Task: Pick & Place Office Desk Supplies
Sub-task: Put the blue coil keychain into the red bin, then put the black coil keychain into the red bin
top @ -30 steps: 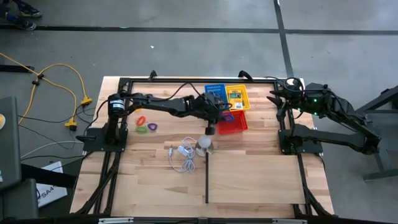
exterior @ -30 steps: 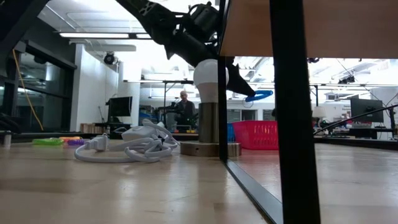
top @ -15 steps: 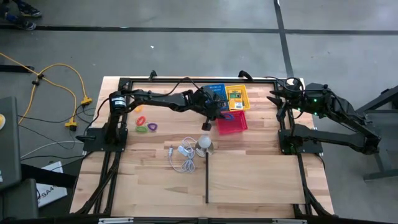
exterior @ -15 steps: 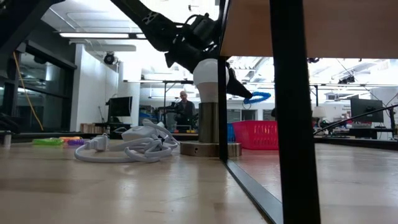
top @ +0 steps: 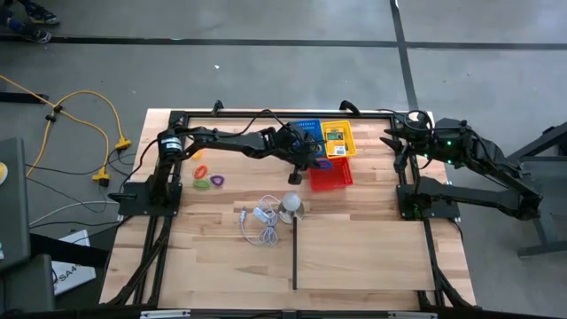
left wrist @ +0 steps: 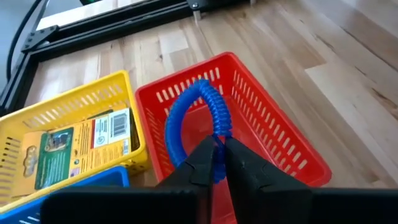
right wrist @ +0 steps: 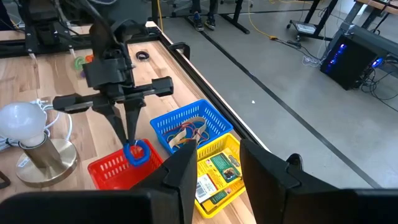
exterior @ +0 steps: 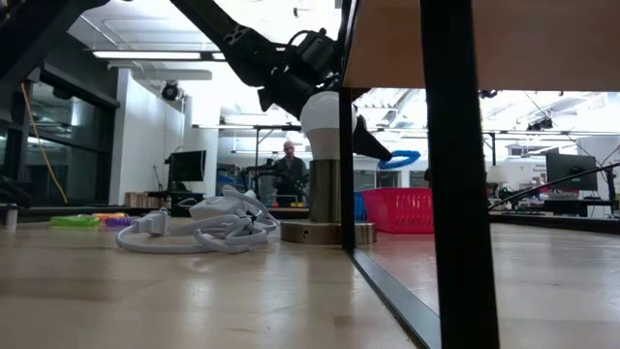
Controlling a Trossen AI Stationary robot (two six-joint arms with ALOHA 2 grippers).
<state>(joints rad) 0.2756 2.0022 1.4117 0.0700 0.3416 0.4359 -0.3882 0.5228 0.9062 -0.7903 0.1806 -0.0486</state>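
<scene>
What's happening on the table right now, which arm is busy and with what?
The left gripper holds a blue ring pinched between its fingertips, hanging it over the red basket. Next to that basket sit a yellow basket containing a packet, and a blue basket with rubber bands in it. More coloured rings lie on the wood near the left arm's base. The right gripper waits open, back at the table's right edge.
</scene>
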